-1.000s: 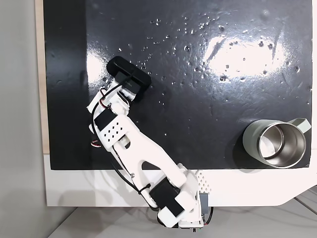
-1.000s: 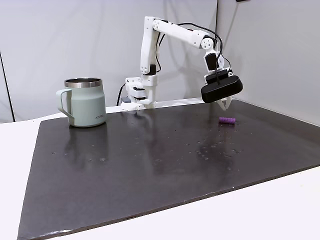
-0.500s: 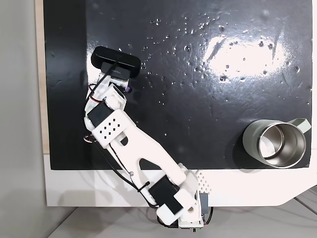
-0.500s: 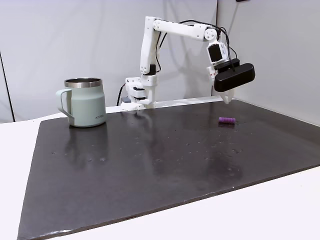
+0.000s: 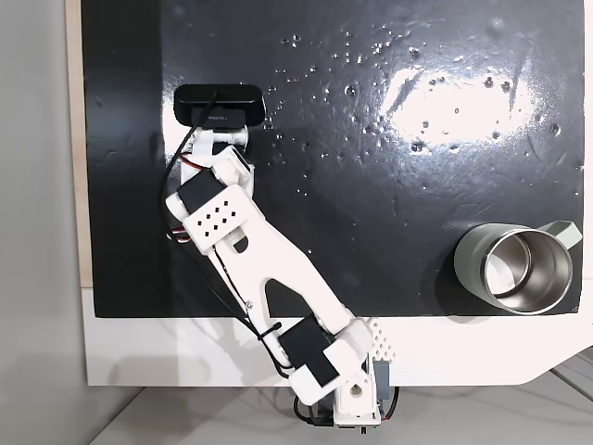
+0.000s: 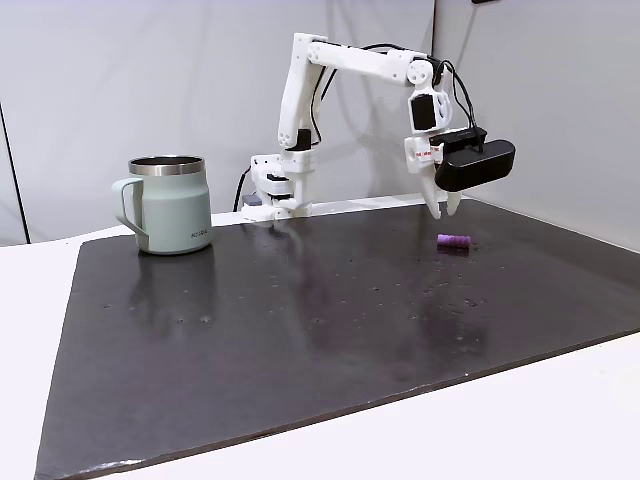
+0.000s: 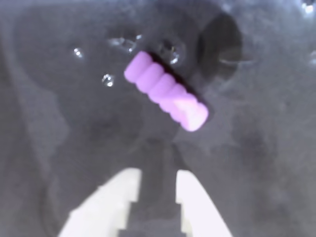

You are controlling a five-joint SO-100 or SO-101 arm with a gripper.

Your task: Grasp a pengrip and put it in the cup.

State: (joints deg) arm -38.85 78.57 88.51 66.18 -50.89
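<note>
On the dark glossy mat (image 6: 300,330), near its far right part in the fixed view from the side, the pengrip (image 6: 453,241) is lying on its side, a small purple ribbed tube. The arm (image 6: 350,62) is rising from its base (image 6: 275,190) at the back edge of the mat, then reaching almost level to the right, and its wrist is bending down so that the gripper (image 6: 440,209) is pointing at the mat. The gripper is hanging above the surface and just behind the pengrip, not touching it. The white fingers (image 6: 433,204) are standing a little apart, with a narrow gap between them, and they are holding nothing. In the wrist view the two pale fingertips (image 7: 195,197) are coming in from the bottom edge, and the pengrip (image 7: 165,91) is lying slanted just in front of them, among a few shiny specks (image 7: 107,79) on the mat. In the fixed view from above, the arm (image 5: 269,269) is stretching from the bottom of the picture up to the left, and the black camera bar (image 5: 219,103) on the wrist is covering the fingertips. The cup (image 6: 168,204) is standing upright at the far left of the mat in the side view, well apart from the pengrip, with its handle (image 6: 125,200) turned left. From above, the cup (image 5: 515,269) is showing its shiny silver inside.
</note>
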